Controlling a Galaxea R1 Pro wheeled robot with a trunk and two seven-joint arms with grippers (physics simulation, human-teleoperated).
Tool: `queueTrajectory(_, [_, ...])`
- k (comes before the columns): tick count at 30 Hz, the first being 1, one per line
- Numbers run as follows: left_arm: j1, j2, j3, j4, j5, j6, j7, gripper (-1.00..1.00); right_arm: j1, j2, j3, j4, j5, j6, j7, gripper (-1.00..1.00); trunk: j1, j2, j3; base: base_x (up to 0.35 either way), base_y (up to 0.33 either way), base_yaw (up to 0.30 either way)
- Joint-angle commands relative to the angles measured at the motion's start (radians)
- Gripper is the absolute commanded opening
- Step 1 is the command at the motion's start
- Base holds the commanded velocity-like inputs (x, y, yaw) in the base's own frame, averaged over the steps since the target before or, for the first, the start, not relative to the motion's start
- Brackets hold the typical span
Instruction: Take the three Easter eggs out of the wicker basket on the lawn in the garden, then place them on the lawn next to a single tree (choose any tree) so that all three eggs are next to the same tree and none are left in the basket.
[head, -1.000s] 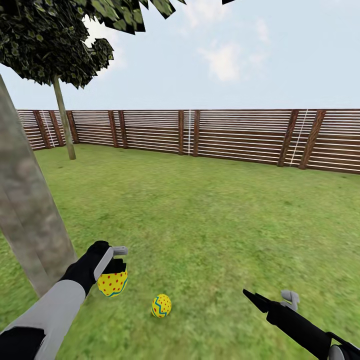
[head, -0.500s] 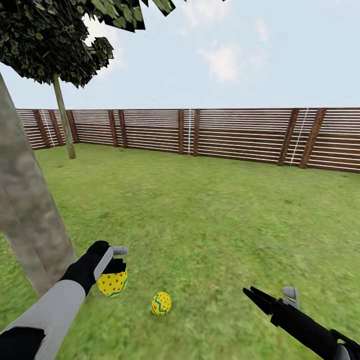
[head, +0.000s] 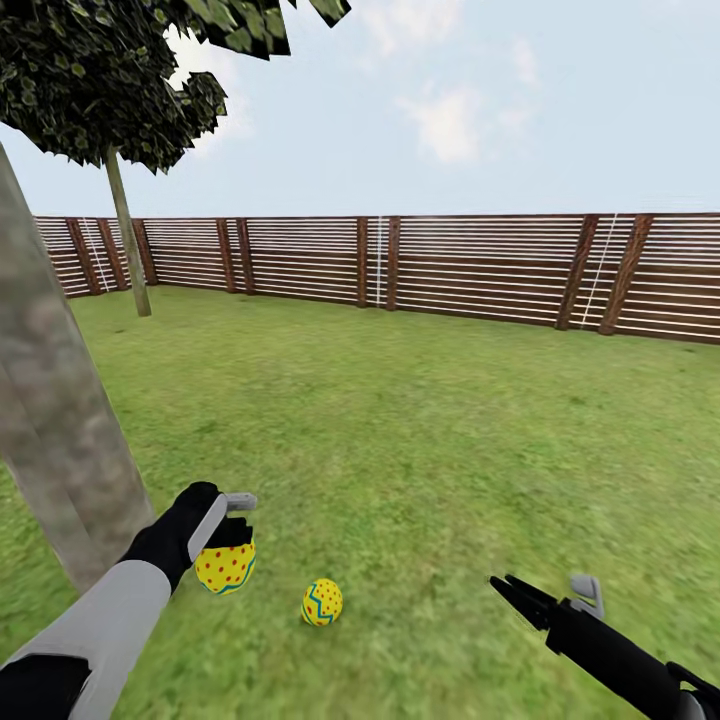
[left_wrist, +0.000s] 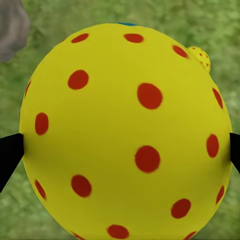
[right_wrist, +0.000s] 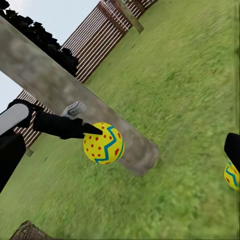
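My left gripper (head: 234, 540) is shut on a yellow red-dotted Easter egg (head: 225, 566), held low over the lawn (head: 420, 450) close to the thick grey-brown trunk of the tree (head: 60, 440). This egg (left_wrist: 125, 135) sits between two black fingertips (left_wrist: 9, 152). It also shows a blue zigzag (right_wrist: 103, 143). A second egg (head: 322, 602) with a blue zigzag lies on the grass to the right of it, also seen as egg (right_wrist: 231, 174). My right gripper (head: 510, 588) hovers open and empty at the lower right. The wicker basket is out of view.
A brown slat fence (head: 400, 265) closes the garden at the back. A thin-trunked tree (head: 128, 250) stands at the far left by the fence. A brown textured edge (right_wrist: 27, 231) shows in the right wrist view; what it is I cannot tell.
The head view has tilted slightly. My right arm has drifted a little to the right. The left gripper still holds the dotted egg in the same place.
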Motion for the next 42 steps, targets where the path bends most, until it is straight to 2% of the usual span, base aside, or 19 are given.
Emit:
queueTrajectory(1, [-0.001,0.001,-0.007,-0.001,0.010,0.003,0.008,-1.00,-0.001,0.000,-0.011,0.000,-0.004,0.008,0.001,1.00,0.004,-0.008,-0.004,0.000,0.000,0.000])
queueTrajectory(4, [-0.001,0.002,-0.007,-0.001,0.011,0.003,0.007,-1.00,-0.001,-0.001,-0.027,0.002,-0.004,0.010,0.002,1.00,0.015,-0.029,-0.014,0.000,0.000,0.000])
queueTrajectory(12, [-0.001,0.002,-0.007,-0.001,0.010,0.003,0.007,-1.00,-0.001,-0.001,-0.032,0.004,-0.004,0.008,0.002,1.00,0.046,-0.085,-0.039,0.000,0.000,0.000])
queueTrajectory(15, [-0.001,0.002,-0.007,-0.001,0.009,0.003,0.007,-1.00,-0.001,-0.002,-0.062,0.005,-0.006,0.010,0.004,1.00,0.058,-0.106,-0.048,0.000,0.000,0.000])
queueTrajectory(18, [-0.001,0.001,-0.007,-0.001,0.010,0.003,0.007,-1.00,-0.001,-0.001,-0.069,0.005,-0.004,0.009,0.004,1.00,0.069,-0.127,-0.058,0.000,0.000,0.000])
queueTrajectory(42, [-0.001,0.001,-0.007,-0.001,0.009,-0.011,0.007,-1.00,-0.002,0.000,-0.068,0.005,0.000,0.002,-0.001,1.00,0.161,-0.295,-0.133,0.000,0.000,0.000])
